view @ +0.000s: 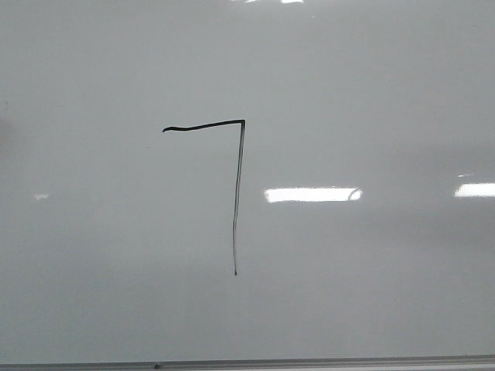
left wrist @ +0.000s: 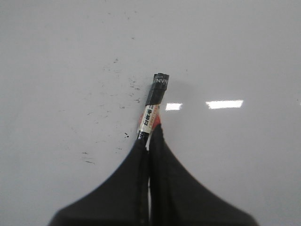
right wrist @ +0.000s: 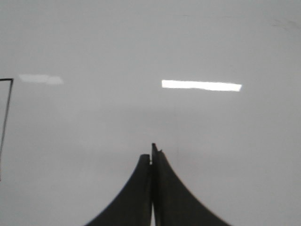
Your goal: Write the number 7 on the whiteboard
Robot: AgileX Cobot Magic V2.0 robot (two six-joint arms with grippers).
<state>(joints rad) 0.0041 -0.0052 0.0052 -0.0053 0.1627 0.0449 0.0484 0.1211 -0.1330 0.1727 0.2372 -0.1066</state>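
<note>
— What does your front camera give you?
— A finished number 7 [view: 237, 185] in black marker, left of centre on the whiteboard [view: 371, 93]: wavy top stroke, long thin downstroke. The grey edge strip [view: 309, 362] runs along the bottom.

— And your left wrist?
— Your left fingers [left wrist: 149, 141] are clamped on a marker [left wrist: 153, 106], its black end pointing out over the speckled board.

— Right wrist?
— Your right fingers [right wrist: 152, 157] are pressed together, holding nothing. Part of the 7 shows at the frame's edge.
</note>
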